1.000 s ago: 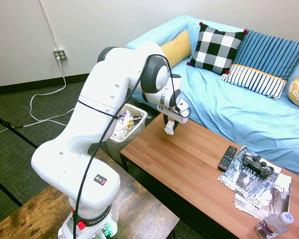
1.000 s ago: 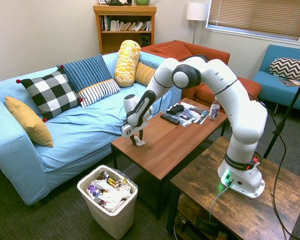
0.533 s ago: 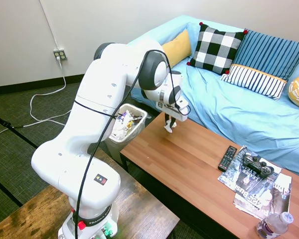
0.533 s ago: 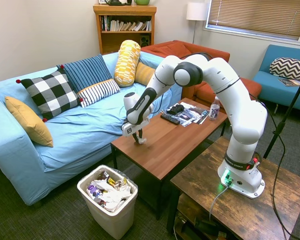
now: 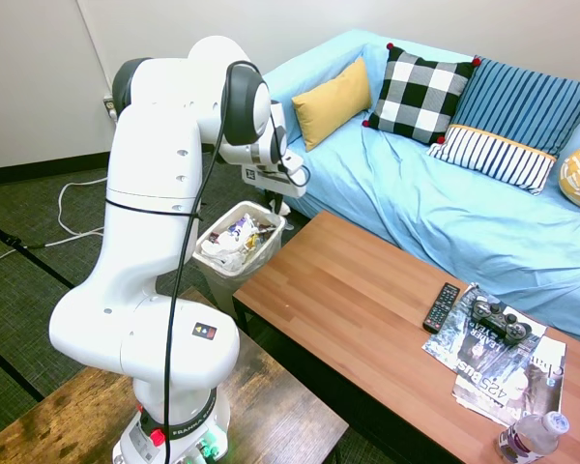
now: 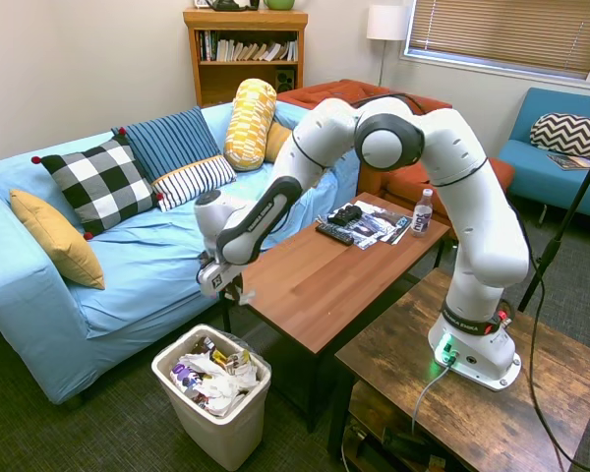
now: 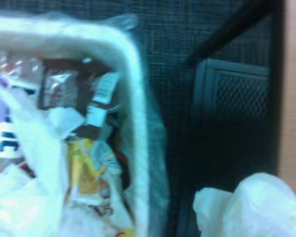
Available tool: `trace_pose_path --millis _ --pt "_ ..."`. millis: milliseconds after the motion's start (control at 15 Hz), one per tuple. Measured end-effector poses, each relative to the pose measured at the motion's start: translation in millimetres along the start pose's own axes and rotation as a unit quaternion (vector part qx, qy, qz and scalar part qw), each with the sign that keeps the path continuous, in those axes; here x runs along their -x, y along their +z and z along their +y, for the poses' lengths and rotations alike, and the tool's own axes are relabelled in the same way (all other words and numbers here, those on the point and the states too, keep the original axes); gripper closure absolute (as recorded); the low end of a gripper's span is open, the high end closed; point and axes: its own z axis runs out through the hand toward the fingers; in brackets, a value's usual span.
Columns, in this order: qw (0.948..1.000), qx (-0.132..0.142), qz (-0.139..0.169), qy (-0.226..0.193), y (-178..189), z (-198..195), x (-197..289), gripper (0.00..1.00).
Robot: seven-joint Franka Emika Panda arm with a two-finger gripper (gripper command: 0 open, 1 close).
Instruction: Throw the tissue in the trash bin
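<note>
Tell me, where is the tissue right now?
The tissue is in the gripper, hanging in the air past the end of the wooden table. It is just above the trash bin, near the bin's table-side rim, in the second exterior view.

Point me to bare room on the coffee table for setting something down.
The coffee table is bare from the edge nearest the trash bin up to the remote. The far end is crowded: remote, game controller, magazines, water bottle.
</note>
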Motion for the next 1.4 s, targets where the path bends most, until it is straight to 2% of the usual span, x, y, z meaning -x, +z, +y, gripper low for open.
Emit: trace_pose_path --millis 267,533,600,933,1400 --pt "0.9991 0.011 0.005 -0.040 42 -50 64 1.00" --pt "0.9984 -0.002 0.008 -0.056 67 -87 83 1.00" --pt "0.9985 -0.006 0.009 -0.053 69 -94 82 0.00" --pt "0.9992 -0.011 0.010 -0.037 78 -107 67 0.00" --pt "0.9995 -0.002 0.017 -0.026 81 -110 48 0.00"
